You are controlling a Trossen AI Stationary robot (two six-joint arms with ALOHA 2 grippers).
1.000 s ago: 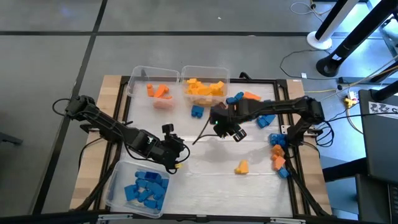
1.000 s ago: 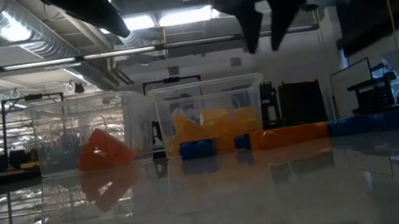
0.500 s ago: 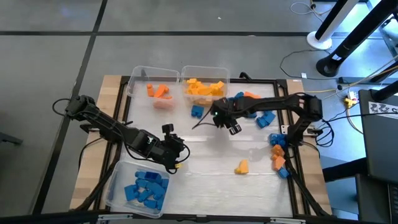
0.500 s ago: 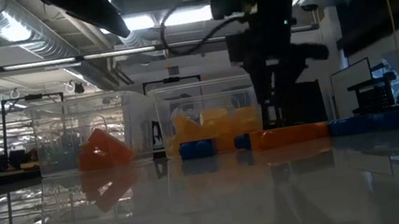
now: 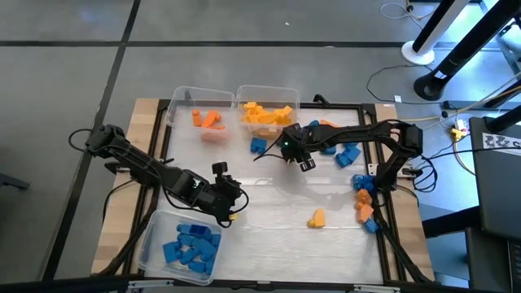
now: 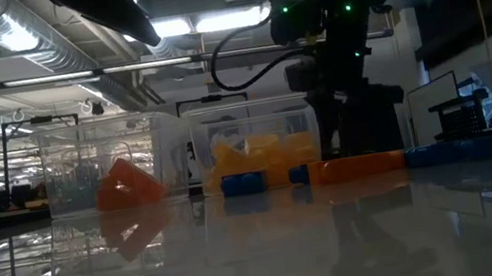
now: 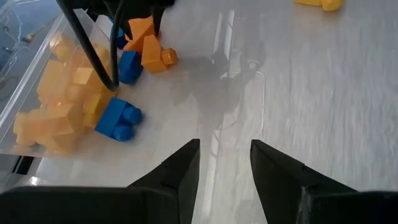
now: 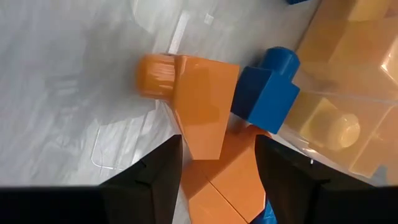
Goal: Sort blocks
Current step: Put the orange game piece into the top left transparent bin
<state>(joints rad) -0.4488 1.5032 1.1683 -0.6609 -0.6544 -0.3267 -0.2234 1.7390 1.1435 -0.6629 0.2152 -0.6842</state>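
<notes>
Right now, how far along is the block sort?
Partly done. Sorted: blue blocks fill the near bin, a few orange sit in the far-left bin, yellow fills the bin beside it. In hand: nothing held, but the right end effector is open, straddling an orange block beside the yellow bin. The left end effector waits open. Left: a loose blue block, a yellow one mid-table, and the mixed pile at right.
</notes>
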